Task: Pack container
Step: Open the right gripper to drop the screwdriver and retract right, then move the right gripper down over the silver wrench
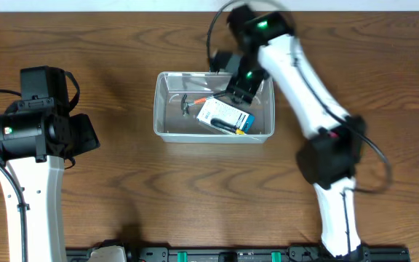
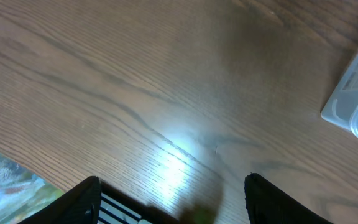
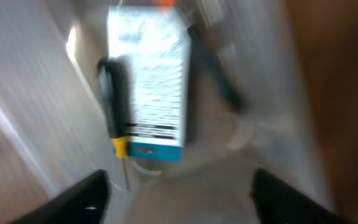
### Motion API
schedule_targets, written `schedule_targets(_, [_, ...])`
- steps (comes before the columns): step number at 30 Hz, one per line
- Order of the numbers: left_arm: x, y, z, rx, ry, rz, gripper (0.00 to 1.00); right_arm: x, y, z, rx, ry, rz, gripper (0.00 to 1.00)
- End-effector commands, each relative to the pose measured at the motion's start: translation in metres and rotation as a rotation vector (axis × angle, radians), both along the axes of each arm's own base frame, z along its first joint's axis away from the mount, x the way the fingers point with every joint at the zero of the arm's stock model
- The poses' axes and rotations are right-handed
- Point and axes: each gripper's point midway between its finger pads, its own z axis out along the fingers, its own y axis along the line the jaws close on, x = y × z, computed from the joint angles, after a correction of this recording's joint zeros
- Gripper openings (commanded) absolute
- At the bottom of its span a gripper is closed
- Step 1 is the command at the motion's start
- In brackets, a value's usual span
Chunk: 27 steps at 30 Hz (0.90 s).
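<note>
The clear plastic container (image 1: 167,109) stands at the table's middle back. Inside lie a white-and-blue box (image 1: 222,115), a black-and-yellow screwdriver (image 1: 233,129) beside it, and a small hammer-like tool (image 1: 190,102). My right gripper (image 1: 240,89) hovers over the container's right part, open and empty; its blurred wrist view shows the box (image 3: 151,87) and screwdriver (image 3: 112,106) ahead of the open fingers (image 3: 179,199). My left gripper (image 1: 86,135) is open and empty over bare table at the left; its wrist view (image 2: 173,199) shows the container's corner (image 2: 353,102) at the right edge.
The wooden table's near edge shows in the left wrist view at lower left (image 2: 17,168). A black rail (image 1: 231,255) runs along the table's front edge between the arm bases.
</note>
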Motion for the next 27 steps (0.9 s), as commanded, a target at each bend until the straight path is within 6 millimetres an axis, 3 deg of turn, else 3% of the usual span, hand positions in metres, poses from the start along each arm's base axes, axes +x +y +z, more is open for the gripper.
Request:
schedule_targets(1, [-0.001, 0.002, 0.002, 0.004, -0.003, 0.018, 0.66, 0.009, -0.061, 0.121, 0.134, -0.272, -0.239, 0.99])
schedule_targets(3, [-0.001, 0.002, 0.002, 0.004, -0.003, 0.019, 0.67, 0.014, -0.106, 0.151, 0.202, -0.322, -0.457, 0.99])
schedule_targets(5, [-0.001, 0.002, 0.002, 0.004, -0.004, 0.019, 0.66, 0.009, -0.147, 0.162, 0.232, -0.312, -0.643, 0.99])
schedule_targets(8, [-0.001, 0.002, 0.002, 0.003, -0.005, 0.022, 0.66, -0.014, -0.210, 0.155, 0.220, -0.215, -0.912, 0.99])
schedule_targets(12, [0.000, 0.002, 0.002, 0.003, -0.009, 0.022, 0.66, -0.038, -0.258, 0.147, 0.207, -0.133, -1.129, 0.99])
schedule_targets(20, [0.000, 0.002, 0.002, 0.003, -0.008, 0.022, 0.67, -0.083, -0.283, 0.149, 0.178, -0.110, -1.305, 0.99])
schedule_targets(23, [0.000, 0.002, 0.002, 0.003, -0.008, 0.022, 0.67, -0.106, -0.279, 0.136, 0.157, -0.061, -1.352, 0.99])
schedule_targets(27, [0.000, 0.002, 0.002, 0.003, -0.008, 0.022, 0.67, -0.135, -0.278, 0.105, 0.106, 0.030, -1.462, 0.99])
